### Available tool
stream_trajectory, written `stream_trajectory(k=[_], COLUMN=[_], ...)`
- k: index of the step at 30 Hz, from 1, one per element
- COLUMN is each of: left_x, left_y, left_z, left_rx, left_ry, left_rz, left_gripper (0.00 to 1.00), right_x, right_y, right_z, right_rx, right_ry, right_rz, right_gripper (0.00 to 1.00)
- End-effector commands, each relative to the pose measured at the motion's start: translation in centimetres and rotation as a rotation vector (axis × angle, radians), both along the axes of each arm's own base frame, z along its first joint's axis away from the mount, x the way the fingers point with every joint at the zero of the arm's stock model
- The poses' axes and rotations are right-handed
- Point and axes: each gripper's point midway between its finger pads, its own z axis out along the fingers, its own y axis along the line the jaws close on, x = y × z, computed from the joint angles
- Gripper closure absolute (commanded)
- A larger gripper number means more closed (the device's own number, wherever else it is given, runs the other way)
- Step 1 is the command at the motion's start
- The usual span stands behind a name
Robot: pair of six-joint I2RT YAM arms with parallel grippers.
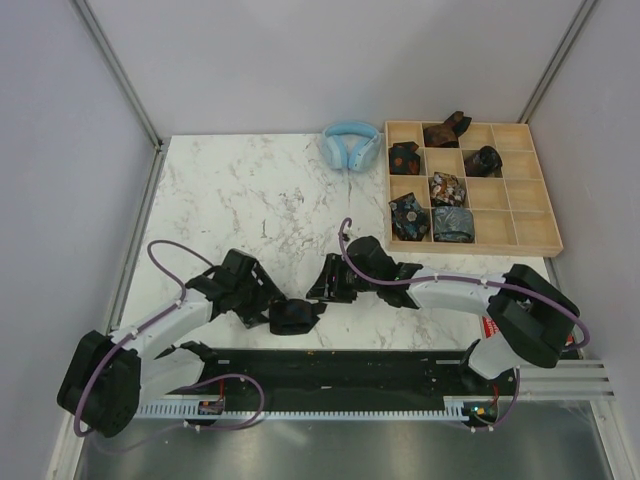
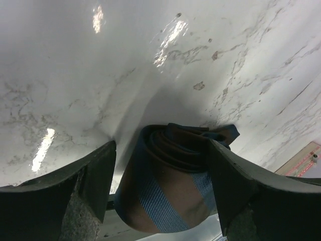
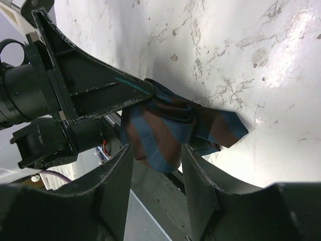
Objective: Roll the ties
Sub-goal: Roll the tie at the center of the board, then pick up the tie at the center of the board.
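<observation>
Between the left hand's matt black plastic fingers sits a rolled tie of woven cloth, brown and blue stripes with a faint sheen. Beneath the hand, the white marbled worktop is smooth and glossy, throwing back bright glints. The right hand's fingers are matt black too, scuffed at the edges.
</observation>
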Motion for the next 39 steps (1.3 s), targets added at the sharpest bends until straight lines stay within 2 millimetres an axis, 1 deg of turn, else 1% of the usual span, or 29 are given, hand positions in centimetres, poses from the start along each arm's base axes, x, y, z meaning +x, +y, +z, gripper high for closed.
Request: stream_trajectory(k=[1, 2, 4, 5, 6, 7, 10, 11, 12, 13, 14, 15, 16, 17, 18, 19, 20, 21, 23, 24, 26, 34, 36, 37, 39], left_x=[2.3, 2.6, 2.8, 3.1, 3.2, 3.3, 3.4, 3.2, 2.8, 2.6, 2.4, 1.9, 1.9, 1.7, 1.3, 1.1, 1.2, 0.7, 0.3, 0.0, -0.3, -0.6, -1.0, -1.1, -1.4], left_y=[0.4, 0.7, 1.3, 1.9, 2.2, 2.4, 2.9, 2.9, 3.1, 3.1, 3.0, 3.2, 3.1, 2.9, 2.8, 2.7, 2.6, 2.3, 2.1, 2.1, 1.7, 1.1, 0.9, 0.8, 0.7], left_z=[1.6, 1.9, 2.4, 2.6, 3.2, 3.5, 4.5, 4.6, 4.1, 4.6, 4.6, 3.9, 4.4, 4.4, 3.8, 3.8, 4.2, 3.8, 3.8, 3.4, 3.5, 3.7, 3.4, 3.5, 3.0], left_rx=[0.063, 0.088, 0.119, 0.155, 0.158, 0.168, 0.172, 0.165, 0.165, 0.145, 0.133, 0.131, 0.110, 0.093, 0.085, 0.073, 0.058, 0.039, 0.019, 0.016, -0.008, -0.051, -0.066, -0.079, -0.086], left_ry=[-0.115, -0.154, -0.180, -0.207, -0.235, -0.251, -0.321, -0.334, -0.331, -0.365, -0.376, -0.374, -0.408, -0.423, -0.422, -0.432, -0.466, -0.458, -0.475, -0.472, -0.478, -0.507, -0.505, -0.511, -0.504], left_rz=[-0.031, -0.063, -0.070, -0.071, -0.067, -0.065, -0.065, -0.068, -0.072, -0.068, -0.074, -0.080, -0.082, -0.093, -0.102, -0.113, -0.115, -0.134, -0.152, -0.160, -0.177, -0.199, -0.207, -0.209, -0.215], left_gripper=[0.19, 0.19, 0.18, 0.17, 0.16, 0.15, 0.14, 0.18, 0.19, 0.22, 0.22, 0.23, 0.23, 0.23, 0.23, 0.23, 0.22, 0.22, 0.21, 0.21, 0.23, 0.27, 0.27, 0.27, 0.27], right_x=[0.4, 0.4, 0.5, 0.4, 0.4, 0.2, 0.0, -0.1, -0.1, -0.2, -0.2, -0.2, -0.1, -0.1, 0.0, 0.0, 0.1, 0.1, 0.2, 0.2, 0.2, 0.0, -0.1, -0.1, -0.3], right_y=[0.0, 0.0, 0.0, 0.1, 0.1, 0.1, 0.0, -0.1, -0.2, -0.3, -0.4, -0.4, -0.4, -0.4, -0.4, -0.3, -0.3, -0.3, -0.1, -0.1, 0.1, 0.0, 0.0, 0.0, 0.2], right_z=[2.3, 2.3, 2.7, 2.6, 2.5, 2.4, 2.1, 1.8, 1.8, 1.7, 1.6, 1.6, 1.6, 1.5, 1.5, 1.3, 1.3, 1.2, 1.2, 1.3, 1.1, 0.2, 0.0, 0.0, 0.1], right_rx=[0.049, 0.049, 0.056, 0.054, 0.054, 0.057, 0.055, 0.049, 0.046, 0.038, 0.034, 0.034, 0.031, 0.028, 0.027, 0.021, 0.020, 0.018, 0.017, 0.018, 0.019, 0.006, 0.002, 0.003, 0.009], right_ry=[-0.081, -0.082, -0.089, -0.086, -0.083, -0.077, -0.067, -0.062, -0.061, -0.060, -0.060, -0.060, -0.061, -0.061, -0.058, -0.057, -0.055, -0.057, -0.056, -0.057, -0.058, -0.042, -0.037, -0.037, -0.039], right_rz=[0.010, 0.012, 0.014, 0.016, 0.013, 0.015, 0.016, 0.016, 0.015, 0.014, 0.012, 0.010, 0.008, 0.009, 0.007, 0.008, 0.008, 0.008, 0.010, 0.012, 0.018, 0.016, 0.017, 0.016, 0.025], right_gripper=[0.49, 0.48, 0.48, 0.48, 0.48, 0.49, 0.49, 0.49, 0.49, 0.49, 0.49, 0.49, 0.49, 0.49, 0.49, 0.49, 0.49, 0.49, 0.49, 0.49, 0.49, 0.49, 0.49, 0.49, 0.49])
